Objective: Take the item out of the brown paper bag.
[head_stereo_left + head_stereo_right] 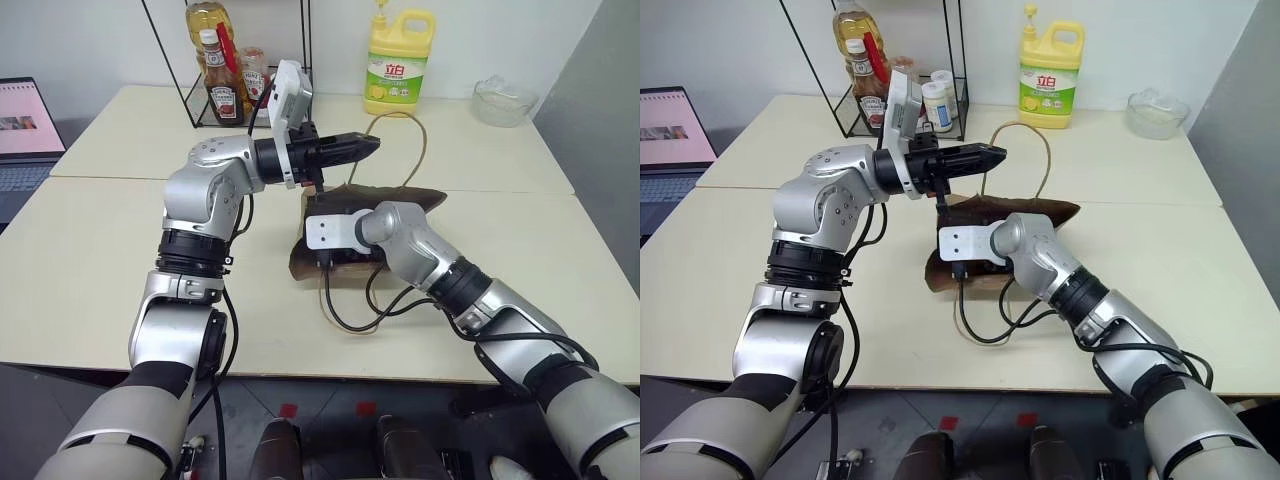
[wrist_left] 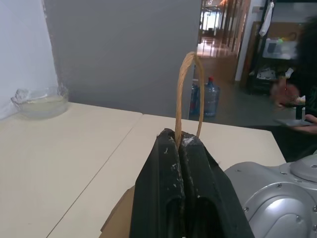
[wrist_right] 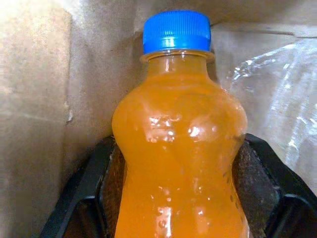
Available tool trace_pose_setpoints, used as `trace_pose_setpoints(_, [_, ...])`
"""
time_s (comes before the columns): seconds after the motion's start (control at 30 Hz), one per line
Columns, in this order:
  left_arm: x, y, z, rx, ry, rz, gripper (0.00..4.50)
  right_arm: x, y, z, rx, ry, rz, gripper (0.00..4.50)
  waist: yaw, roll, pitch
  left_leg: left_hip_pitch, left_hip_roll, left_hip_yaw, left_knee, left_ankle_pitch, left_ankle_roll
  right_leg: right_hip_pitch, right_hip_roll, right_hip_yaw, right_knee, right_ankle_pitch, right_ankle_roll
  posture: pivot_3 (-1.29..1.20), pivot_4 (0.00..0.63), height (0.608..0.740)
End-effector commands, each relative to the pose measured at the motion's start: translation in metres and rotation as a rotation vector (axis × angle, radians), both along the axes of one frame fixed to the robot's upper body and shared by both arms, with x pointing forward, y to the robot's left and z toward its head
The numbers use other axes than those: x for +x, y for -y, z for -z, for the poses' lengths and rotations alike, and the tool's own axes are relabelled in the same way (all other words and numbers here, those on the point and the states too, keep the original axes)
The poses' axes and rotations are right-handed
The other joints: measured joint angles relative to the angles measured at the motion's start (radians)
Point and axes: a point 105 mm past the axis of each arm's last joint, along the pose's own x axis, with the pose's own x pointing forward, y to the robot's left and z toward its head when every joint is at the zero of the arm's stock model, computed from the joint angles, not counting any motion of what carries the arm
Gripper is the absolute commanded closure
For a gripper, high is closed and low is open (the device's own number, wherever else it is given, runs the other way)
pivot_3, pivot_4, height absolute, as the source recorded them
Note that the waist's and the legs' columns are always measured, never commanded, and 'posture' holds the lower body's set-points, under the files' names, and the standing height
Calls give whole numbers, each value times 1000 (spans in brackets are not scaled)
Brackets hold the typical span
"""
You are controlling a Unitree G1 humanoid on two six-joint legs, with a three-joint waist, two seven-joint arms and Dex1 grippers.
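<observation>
Brown paper bag [image 1: 400, 200] standing upright at the middle of the pale surface [image 1: 90, 270], mouth open upward. One tan cord handle [image 1: 418, 150] pulled up into a tall loop above the bag, pinched at its left end by the left pincer [image 1: 368, 147], clenched tight on the cord and pointing level toward the right. Second cord handle [image 1: 335, 312] trailing loose over the surface on the near side of the bag.

Right pincer [image 3: 178, 193] reached into the bag's mouth, wrist housing [image 1: 335, 232] at the opening. Inside, orange soda bottle [image 3: 181, 148] with a blue cap [image 3: 177, 30] sitting between the two black fingers [image 3: 94, 188], one on each side of its body, close against it; firm grasp or not, cannot tell. Brown paper walls around the bottle, crinkled clear plastic [image 3: 282, 99] beside it.

Yellow detergent jug [image 1: 398, 62] at the far edge, glass bowl [image 1: 504, 100] far right, wire rack [image 1: 215, 60] with bottles far left, laptop [image 1: 28, 130] at the left edge.
</observation>
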Motion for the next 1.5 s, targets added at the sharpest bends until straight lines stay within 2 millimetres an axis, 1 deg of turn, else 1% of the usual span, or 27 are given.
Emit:
trace_pose_setpoints(0.03, [-1, -3, -11, -17, 52, -9, 4500, -9, -3, -30, 74, 63, -52, 1785, 0, 0, 0, 0, 0, 0, 0, 0, 0, 0, 0, 0, 0, 0, 0, 0, 150, 740])
trace_pose_setpoints(0.23, [1, -2, -12, -19, 56, -11, 4500, -26, -1, -45, 137, 73, -90, 2010, -3, 0, 0, 0, 0, 0, 0, 0, 0, 0, 0, 0, 0, 0, 0, 0, 150, 740])
trace_pose_setpoints(0.43, [2, -4, -13, -16, 59, -16, 4500, -43, -2, -55, 228, 36, -112, 2059, -3, 0, 0, -1, 0, 0, -1, 0, 0, -1, 0, 0, 0, 0, 0, 0, 150, 740])
trace_pose_setpoints(0.53, [2, -4, -13, -14, 60, -19, 4500, -46, 4, -60, 248, 27, -104, 2059, -2, 0, 0, -1, 0, 0, -1, 0, 0, -1, 0, 0, 0, 0, 0, 0, 150, 740])
trace_pose_setpoints(0.93, [4, -6, -12, -15, 65, -30, 4500, -55, 29, -61, 258, 6, -71, 2093, -2, 0, 0, -2, 0, 0, -1, -1, 1, -2, 0, 0, -1, 0, 0, 0, 150, 740])
trace_pose_setpoints(1.0, [4, -6, -12, -14, 67, -31, 4500, -58, 32, -65, 270, 9, -77, 2093, -2, 0, 1, -2, 0, 0, -1, -1, 1, -2, 0, 0, -1, 0, 0, 0, 150, 740])
trace_pose_setpoints(1.2, [5, -6, -12, -11, 70, -32, 4500, -72, 31, -81, 341, 5, -135, 2093, -2, 0, 1, -3, 0, 0, 0, -1, 1, -3, 0, 0, -1, 0, 0, 0, 150, 740])
trace_pose_setpoints(1.4, [5, -5, -11, -10, 73, -27, 4500, -81, 32, -88, 380, 0, -173, 2093, -2, 0, 1, -3, 0, 0, 0, -1, 1, -3, 0, 0, -1, 0, 0, 0, 150, 740])
trace_pose_setpoints(1.5, [6, -4, -11, -10, 75, -26, 4500, -92, 30, -92, 395, -21, -234, 2093, -2, 0, 1, -4, 0, 0, 0, -1, 2, -3, 0, 0, -1, 0, 0, 0, 150, 740])
